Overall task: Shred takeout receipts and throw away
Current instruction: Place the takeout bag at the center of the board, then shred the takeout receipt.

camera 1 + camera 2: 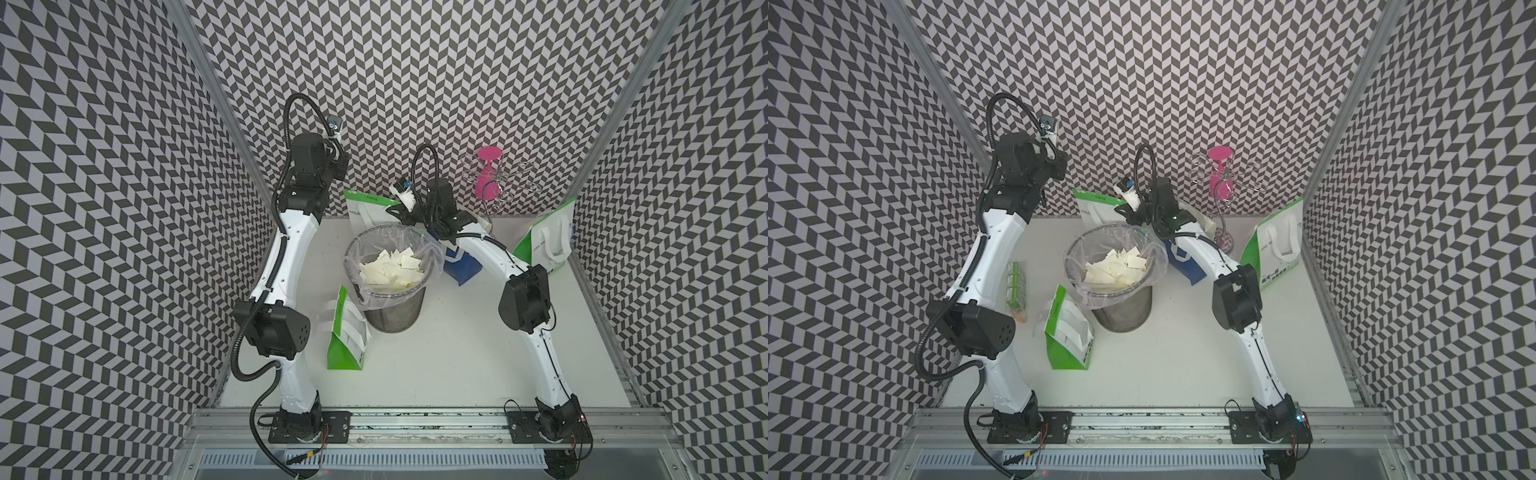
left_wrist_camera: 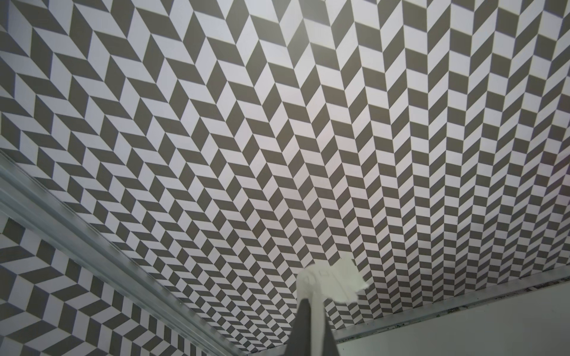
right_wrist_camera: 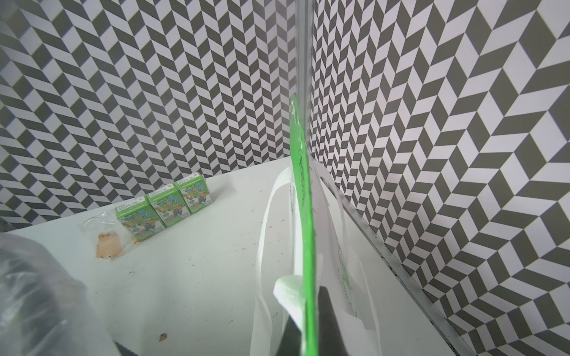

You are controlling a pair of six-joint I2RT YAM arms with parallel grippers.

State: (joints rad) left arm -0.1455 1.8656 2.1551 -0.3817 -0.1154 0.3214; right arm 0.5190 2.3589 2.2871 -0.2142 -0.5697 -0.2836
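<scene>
High by the back wall: left tool [image 2: 310, 288], clenched on a torn white scrap [image 2: 342, 282] of receipt, ragged corner sticking out past the fingertips. Behind it in the left wrist view: patterned wall, metal frame rail, strip of worktop.

Centre of worktop [image 1: 457, 365]: wire-mesh wastebasket [image 1: 395, 318], clear liner [image 1: 432, 249] folded out over the rim. Inside, piled loose: receipt scraps [image 1: 392, 268], angular and white, same heap in both top views.

Just past the basket's far rim: right tool [image 1: 397, 211], low, clenched on the top edge of the rear green-and-white bag [image 1: 365, 205]. In the right wrist view: green edge pinched between the fingers. White bit beside it at the tip; pad or paper, cannot tell.

Edges:
- Near-left of basket: second green-and-white bag [image 1: 345, 349], white strap handles just beside the liner.
- Right of basket, under the right forearm: blue-and-white bag [image 1: 459, 268], just beside the liner.
- Against the right wall: third green-and-white bag [image 1: 548, 241], leaning.
- Far right corner: pink stand with wire hooks [image 1: 488, 174].
- Along the left wall: three green drink cartons [image 3: 163, 206], touching in a row; small clear packet [image 3: 106, 243] just beside them.

Open room: near half of worktop, from basket to the base rail between the arms. Only narrow lanes either side of the basket.
</scene>
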